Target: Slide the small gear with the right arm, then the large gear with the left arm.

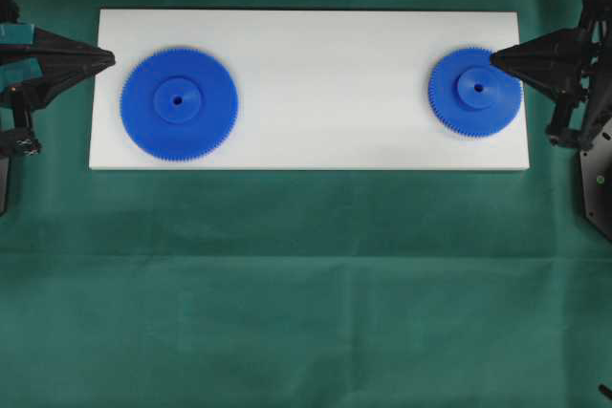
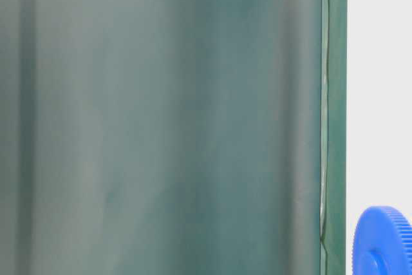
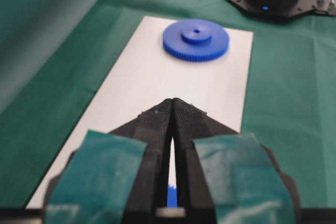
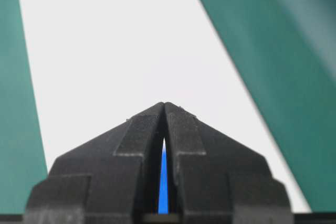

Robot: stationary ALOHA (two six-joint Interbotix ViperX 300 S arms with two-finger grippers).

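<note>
A green cloth [image 1: 306, 284] covers the table, with a long white board [image 1: 316, 93] on it. The large gear [image 1: 179, 103] lies flat at the board's left end, the small gear [image 1: 475, 92] at its right end. The left gripper [image 1: 111, 58] sits pinched closed at the board's left edge. The right gripper [image 1: 493, 59], fingers together, seems to touch the small gear's rim.

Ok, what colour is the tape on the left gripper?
Teal tape on the left gripper; left wrist view shows it best.
</note>
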